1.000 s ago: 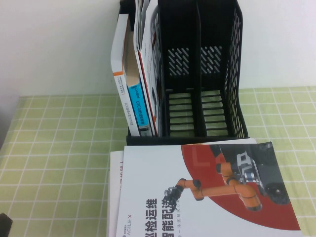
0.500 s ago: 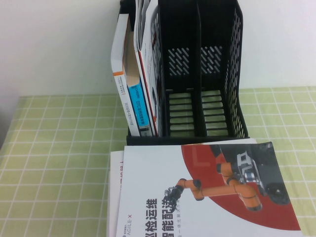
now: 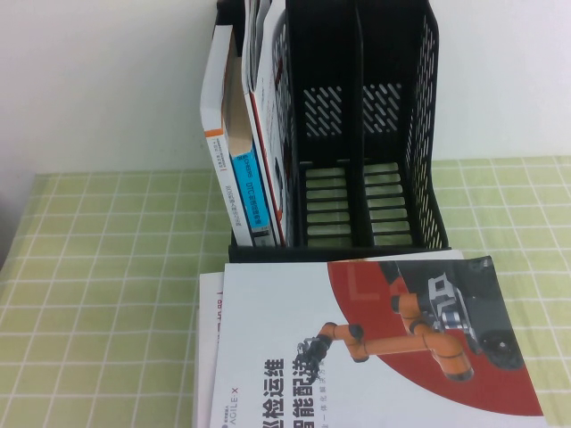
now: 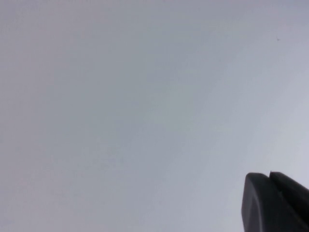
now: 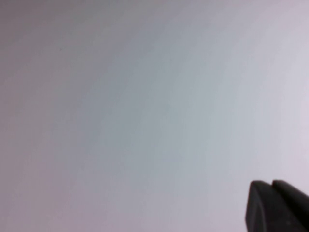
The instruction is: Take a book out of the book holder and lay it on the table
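Your left gripper (image 4: 275, 203) shows only as a dark corner piece in its own wrist view, set against a plain pale background; you cannot tell whether its jaws are released or clenched. Your right gripper (image 5: 277, 207) is the same: one dark piece at the frame corner against a blank pale grey field, jaws unreadable. Neither arm appears in the high view, so you cannot place them relative to the things below.

On the surface (image 3: 98, 267), a light green cloth with white grid lines, the book holder (image 3: 393, 134) stands upright against the white wall. Its two right slots show bare slatted floors. The left slots hold several upright items: a thick white book (image 3: 217, 125) with an orange mark on its spine at the outer left, a volume with a blue-labelled spine (image 3: 252, 198) just beside it, and thin white covers (image 3: 270, 98) leaning against the divider.

In front of the holder, a booklet (image 3: 375, 348) showing an orange robot arm on red lies flat, its far edge touching the holder's base. Beneath it, the book (image 3: 207, 348) peeks out as a white strip along the left side, also flat on the surface; its cover is mostly hidden.
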Available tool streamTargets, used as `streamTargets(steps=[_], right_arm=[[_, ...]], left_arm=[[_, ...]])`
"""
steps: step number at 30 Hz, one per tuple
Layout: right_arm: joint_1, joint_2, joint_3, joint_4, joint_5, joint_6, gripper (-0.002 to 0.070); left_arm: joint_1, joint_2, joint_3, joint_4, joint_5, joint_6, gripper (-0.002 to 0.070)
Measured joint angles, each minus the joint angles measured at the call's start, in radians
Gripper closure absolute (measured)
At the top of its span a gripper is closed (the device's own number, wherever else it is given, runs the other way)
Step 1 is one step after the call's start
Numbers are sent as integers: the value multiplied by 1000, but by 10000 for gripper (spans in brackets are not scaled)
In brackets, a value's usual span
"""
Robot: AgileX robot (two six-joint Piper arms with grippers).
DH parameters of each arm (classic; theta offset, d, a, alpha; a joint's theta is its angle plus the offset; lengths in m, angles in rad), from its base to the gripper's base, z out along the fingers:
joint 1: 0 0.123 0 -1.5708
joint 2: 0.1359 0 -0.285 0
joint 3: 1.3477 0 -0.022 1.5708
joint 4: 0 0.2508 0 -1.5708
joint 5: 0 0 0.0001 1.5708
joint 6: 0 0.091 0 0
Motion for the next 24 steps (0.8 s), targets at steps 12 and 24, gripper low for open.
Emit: streamTargets(steps=[12, 24], right_arm=[[0, 468, -387, -119, 992, 185, 678], [29, 562, -285, 266, 948, 118, 678]], left_arm=[[0, 380, -234, 195, 599, 58, 678], [0, 482, -234, 77, 617, 69, 677]])
